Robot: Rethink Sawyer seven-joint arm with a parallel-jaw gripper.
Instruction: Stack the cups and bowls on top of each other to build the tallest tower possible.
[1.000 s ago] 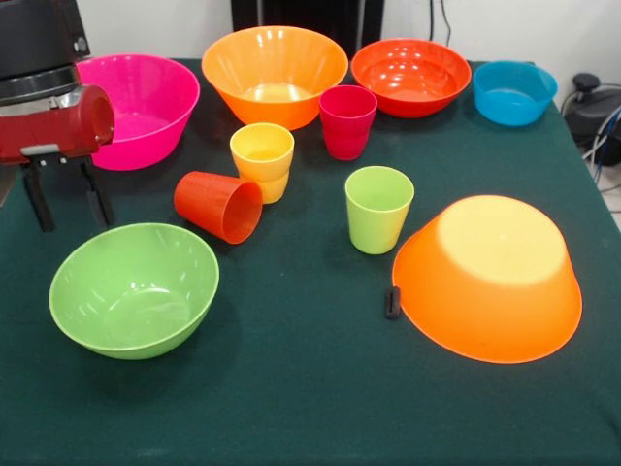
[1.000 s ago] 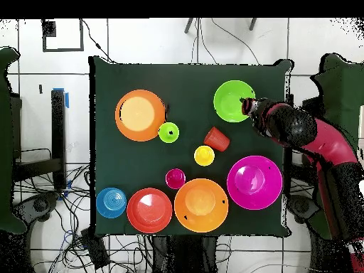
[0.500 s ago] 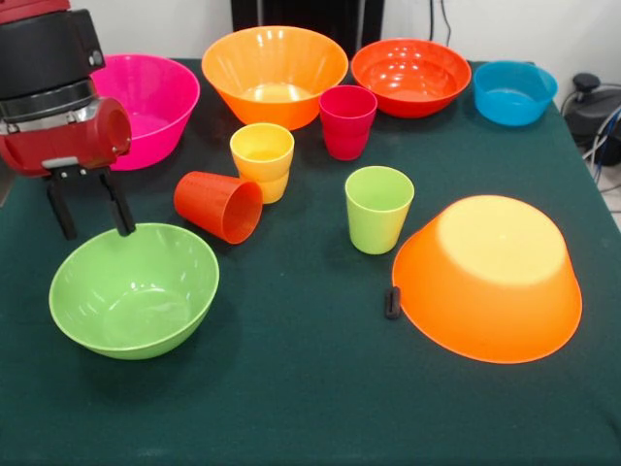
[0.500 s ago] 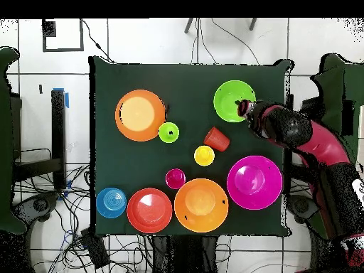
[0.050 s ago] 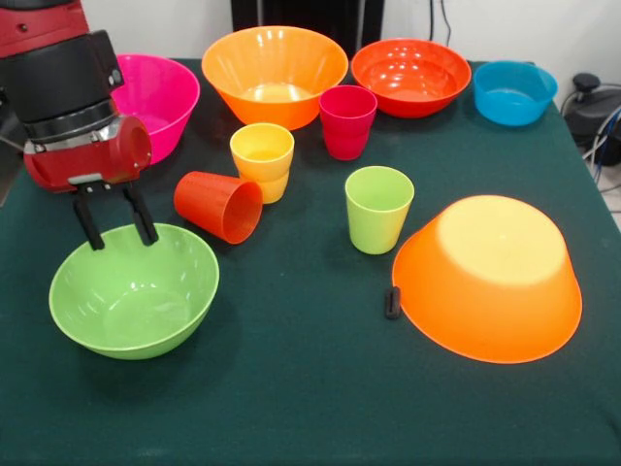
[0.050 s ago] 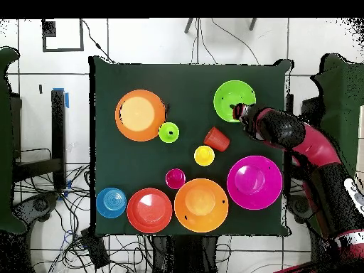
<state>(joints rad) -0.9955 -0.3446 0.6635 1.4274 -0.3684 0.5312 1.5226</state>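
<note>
Lime green bowl (image 5: 134, 289) sits upright on the bench (image 5: 291, 408), directly beneath my tool (image 5: 115, 221); in the front view the two fingers are spread and hang over its interior, both tips just inside the far rim, which I read as a setup for a rim pinch, not yet closed. The overhead view agrees: tool (image 6: 239, 112) at the bowl's edge (image 6: 234, 100), not over its centre. Just beside the tool, on the side away from the bench edge, the orange-red cup (image 5: 219, 206) lies tipped on its side, mouth toward the camera; it cannot be stacked until righted. Beyond it stand the yellow cup (image 5: 262, 160), crimson cup (image 5: 347, 121) and lime green cup (image 5: 377, 208), all upright and apart. Behind the tool is the pink bowl (image 5: 155, 102), upright. Farther off: an upright orange bowl (image 5: 275, 73), red-orange bowl (image 5: 410, 76), blue bowl (image 5: 514, 92). Across the table from the tool, the second orange bowl (image 5: 487, 278) rests inverted, flat base up — probably the tower's foundation. Nothing is stacked yet. Risk: a thin glossy rim may slip or tilt when lifted.
</note>
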